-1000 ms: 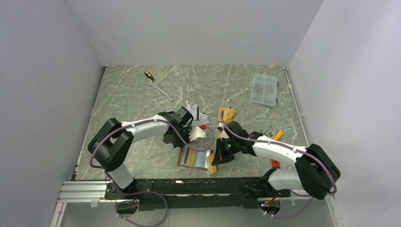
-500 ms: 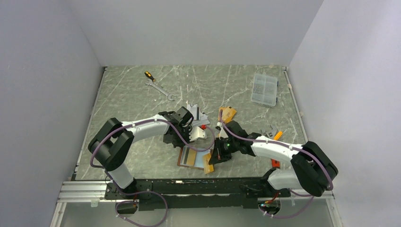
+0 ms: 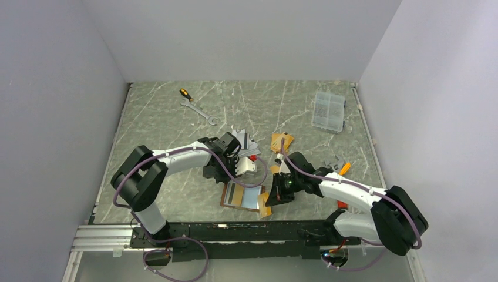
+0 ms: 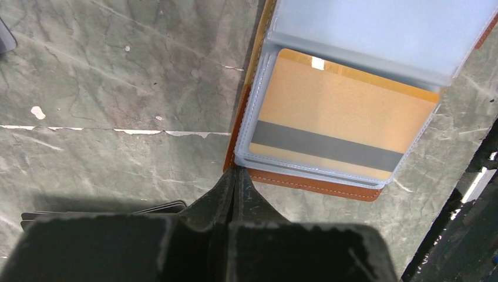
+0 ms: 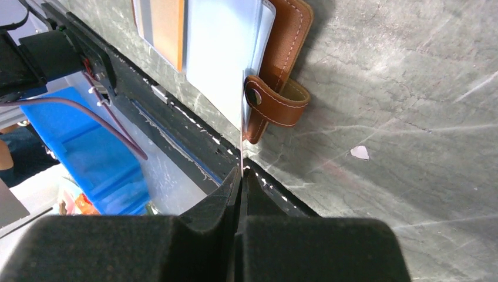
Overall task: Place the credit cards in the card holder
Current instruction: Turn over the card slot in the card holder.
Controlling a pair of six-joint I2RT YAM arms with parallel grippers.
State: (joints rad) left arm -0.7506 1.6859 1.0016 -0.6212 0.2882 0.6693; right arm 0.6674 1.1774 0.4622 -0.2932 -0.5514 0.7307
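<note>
Overhead, the holder lies open and flat at 6 o'clock on the table, close to the near edge. The left gripper comes down at its 11 o'clock corner and the right gripper sits at its 4 o'clock. Whether either is open cannot be told from this height. Loose grey cards are fanned at the holder's 12 o'clock, with orange cards just beside them at 1 o'clock. A wrench and screwdriver lie at 11 o'clock on the table, and a clear box at 2 o'clock.

From the left wrist, the left gripper has its jaws pressed together. The tips touch the holder at the corner of its tan, stitched leather edge. Whether anything is pinched between them cannot be told. At the tips' 1 o'clock a gold card with a dark grey stripe sits inside a pale clear sleeve. It carries a small white patch, too small to read. A second sleeve overlaps it at 12 o'clock.

From the right wrist, the right gripper is clamped on a held card seen edge-on as a thin pale line, its face colour hidden. The card runs to 12 o'clock, with its far end against the holder. The brown strap curls just beside it at 1 o'clock, the snap nearly touching the card's edge.
</note>
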